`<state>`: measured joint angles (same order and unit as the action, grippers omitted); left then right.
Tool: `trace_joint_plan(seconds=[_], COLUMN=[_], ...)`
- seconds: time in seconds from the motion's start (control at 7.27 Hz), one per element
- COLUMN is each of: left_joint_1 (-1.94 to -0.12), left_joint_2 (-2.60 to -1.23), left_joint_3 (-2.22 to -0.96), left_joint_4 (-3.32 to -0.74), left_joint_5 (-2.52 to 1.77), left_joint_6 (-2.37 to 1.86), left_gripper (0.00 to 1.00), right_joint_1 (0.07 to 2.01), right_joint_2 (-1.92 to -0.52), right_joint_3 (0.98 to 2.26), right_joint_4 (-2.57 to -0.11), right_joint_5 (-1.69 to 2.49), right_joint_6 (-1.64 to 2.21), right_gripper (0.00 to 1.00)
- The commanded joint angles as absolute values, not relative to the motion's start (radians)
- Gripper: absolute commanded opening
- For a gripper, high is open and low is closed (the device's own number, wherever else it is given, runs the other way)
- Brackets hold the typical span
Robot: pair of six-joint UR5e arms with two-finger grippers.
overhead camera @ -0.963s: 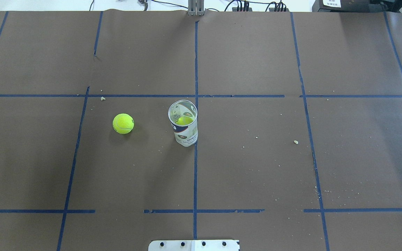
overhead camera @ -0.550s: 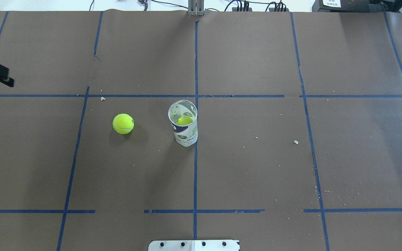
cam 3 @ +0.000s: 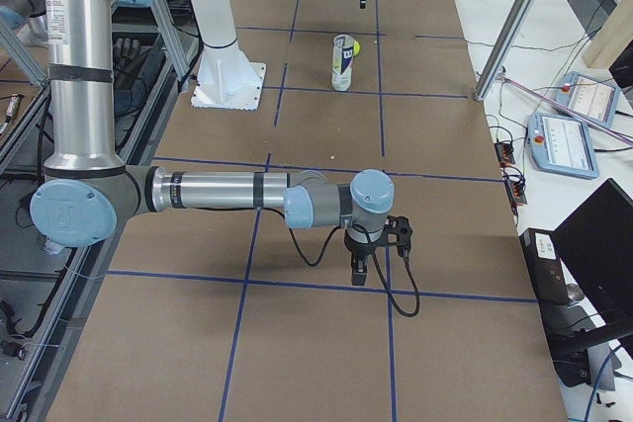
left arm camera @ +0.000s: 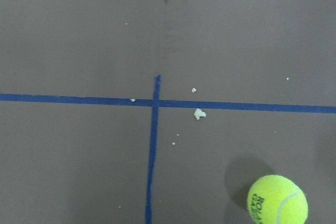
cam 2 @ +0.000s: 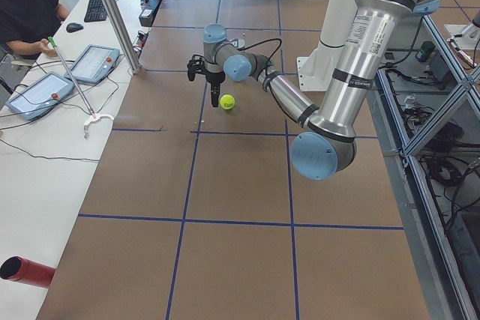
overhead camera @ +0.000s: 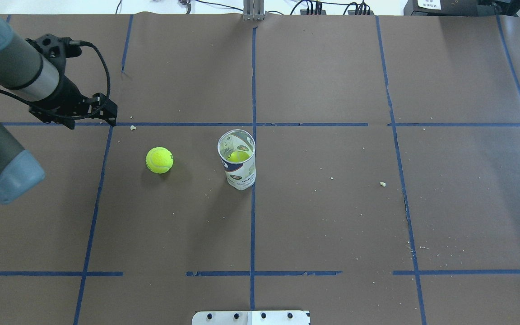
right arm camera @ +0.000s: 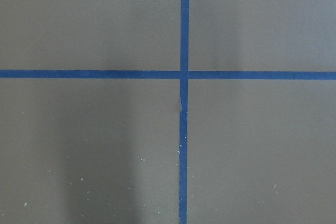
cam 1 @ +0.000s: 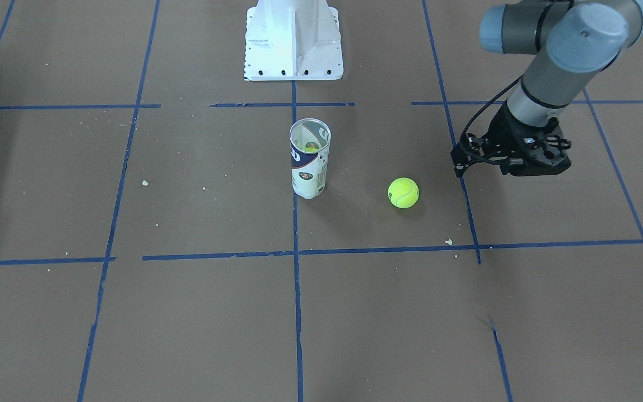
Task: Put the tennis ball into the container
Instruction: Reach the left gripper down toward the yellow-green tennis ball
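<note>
The tennis ball (overhead camera: 159, 160) lies on the brown table cover, left of the container (overhead camera: 237, 167) in the overhead view. It also shows in the front view as the ball (cam 1: 403, 192) and low right in the left wrist view as the ball (left arm camera: 277, 200). The clear labelled container (cam 1: 309, 164) stands upright, open end up, with another yellow ball (overhead camera: 238, 156) inside. My left gripper (cam 2: 214, 97) hangs pointing down above the table, beyond and to the outside of the loose ball and apart from it. It is open. My right gripper (cam 3: 360, 274) hangs far off; it is open.
The white pedestal (cam 1: 293, 39) stands at the robot's base. Blue tape lines and small crumbs (left arm camera: 199, 113) mark the cover. At the far table edge stands a metal post (cam 2: 112, 13), with an operator (cam 2: 22, 5) and tablets behind it. A red tube (cam 2: 26, 271) lies at the edge.
My left arm has come in from the overhead view's left edge and moved right, toward the loose ball. Ball and container have not moved.
</note>
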<state>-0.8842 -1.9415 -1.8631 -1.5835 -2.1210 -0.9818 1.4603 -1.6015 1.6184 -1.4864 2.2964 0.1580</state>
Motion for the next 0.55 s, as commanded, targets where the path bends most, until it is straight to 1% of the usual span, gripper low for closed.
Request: trace_joint_plan(seconds=[0.0,0.28,0.41], left_joint_1=[-0.789,-0.726,-0.723], left_joint_2=[-2.003,-2.023,-2.034], left_joint_3=[-1.761,-1.688,-1.684], left_joint_4=[-1.612,-1.747,-1.747], left_joint_5=[-2.065,-2.022,-2.022], left_joint_6=[-1.085,-1.187,-1.19], left_gripper=[1.0,1.0,1.0], right_joint_1=[1.46,1.46,1.46], right_joint_2=[-1.601,-1.601,-1.601], right_joint_3=[1.618,1.618,1.618], right_joint_4=[-1.486,-1.486,-1.486], right_joint_5=[2.296,2.296,2.296], right_joint_6=[0.158,0.158,0.158], right_gripper=[1.0,1.0,1.0])
